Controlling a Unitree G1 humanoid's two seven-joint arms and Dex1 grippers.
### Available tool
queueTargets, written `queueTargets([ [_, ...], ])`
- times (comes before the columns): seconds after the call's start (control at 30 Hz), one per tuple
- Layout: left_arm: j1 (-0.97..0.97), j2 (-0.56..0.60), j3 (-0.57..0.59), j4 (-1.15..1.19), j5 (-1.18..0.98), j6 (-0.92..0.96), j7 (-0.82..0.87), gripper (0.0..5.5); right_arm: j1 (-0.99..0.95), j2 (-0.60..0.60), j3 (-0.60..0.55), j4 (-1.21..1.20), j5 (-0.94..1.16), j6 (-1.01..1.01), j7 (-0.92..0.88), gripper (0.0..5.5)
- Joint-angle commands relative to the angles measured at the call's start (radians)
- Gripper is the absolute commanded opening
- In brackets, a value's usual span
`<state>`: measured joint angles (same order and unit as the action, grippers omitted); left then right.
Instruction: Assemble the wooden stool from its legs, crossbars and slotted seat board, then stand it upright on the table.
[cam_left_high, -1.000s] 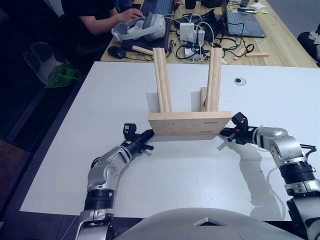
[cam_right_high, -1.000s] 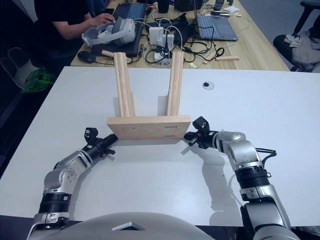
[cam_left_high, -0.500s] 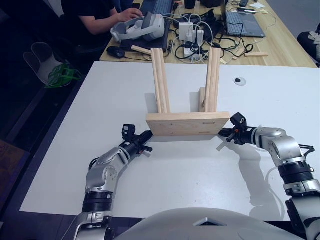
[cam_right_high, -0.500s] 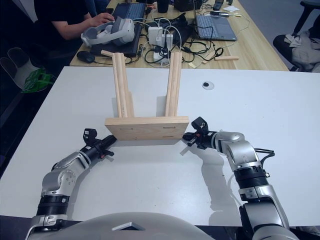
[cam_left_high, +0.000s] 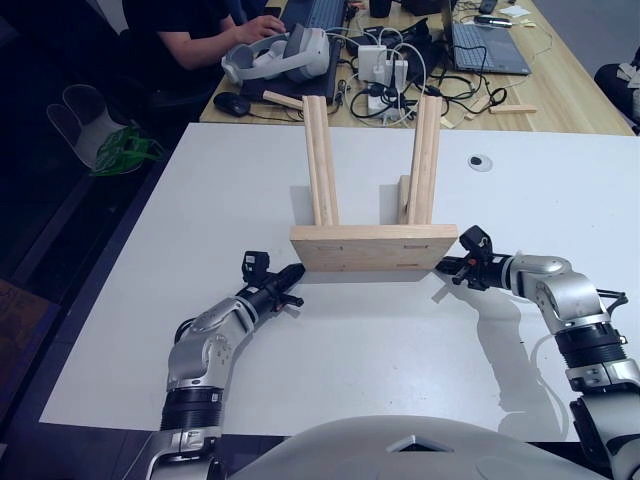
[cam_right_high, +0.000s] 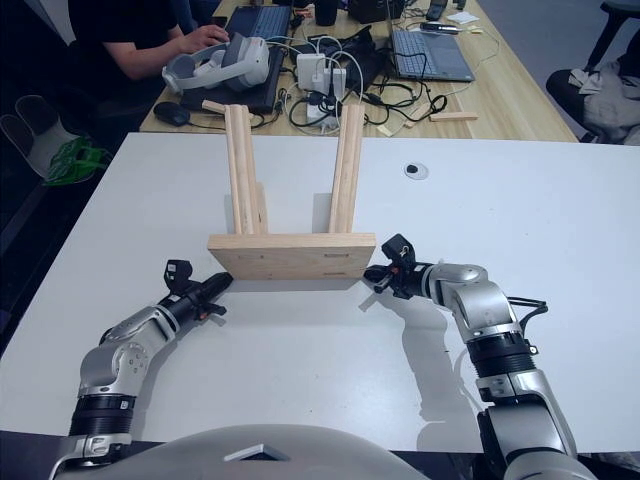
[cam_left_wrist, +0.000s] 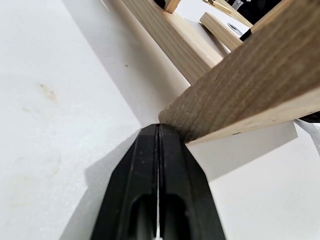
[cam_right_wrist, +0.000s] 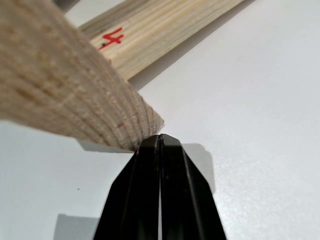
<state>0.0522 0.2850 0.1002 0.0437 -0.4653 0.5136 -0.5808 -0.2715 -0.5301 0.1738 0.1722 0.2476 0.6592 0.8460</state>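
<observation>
Left eye view showed the stool (cam_left_high: 372, 215) on its side on the table (cam_left_high: 225, 185), legs (cam_left_high: 321, 160) running away from the seat board (cam_left_high: 374, 248); left gripper (cam_left_high: 299, 269) and right gripper (cam_left_high: 441, 266), fingers (cam_left_wrist: 142, 170) together, touched its bottom corners.

Bright overhead light floods the white table (cam_left_high: 200, 190); the floor (cam_left_high: 40, 250) beside it is dim. The seat board (cam_left_high: 373, 247) casts a soft shadow toward the robot.

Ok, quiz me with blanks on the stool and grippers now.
The flat pale wooden seat board stands on its ___ on the white table.
Its square wooden legs point ___ from the robot.
The black left gripper and black right gripper are both ___.
Each tip sits at a lower board ___.
Missing: edge; away; shut; corner.
</observation>
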Motion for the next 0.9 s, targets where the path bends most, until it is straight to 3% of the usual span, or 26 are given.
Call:
queueTargets([
  [0.03,-0.007,-0.008,-0.004,-0.003,-0.01,0.006,-0.01,0.01,0.009,0.008,-0.013,-0.013,0.015,0.003,0.01,0.0],
  [0.3,-0.015,-0.007,0.02,0.016,-0.012,-0.008,-0.009,0.01,0.025,0.014,-0.064,-0.022,0.024,-0.005,-0.015,0.0],
  [0.9,-0.018,-0.015,0.005,-0.004,-0.036,0.004,-0.05,0.01,0.024,0.015,-0.049,-0.032,0.037,0.006,0.025,0.0],
])
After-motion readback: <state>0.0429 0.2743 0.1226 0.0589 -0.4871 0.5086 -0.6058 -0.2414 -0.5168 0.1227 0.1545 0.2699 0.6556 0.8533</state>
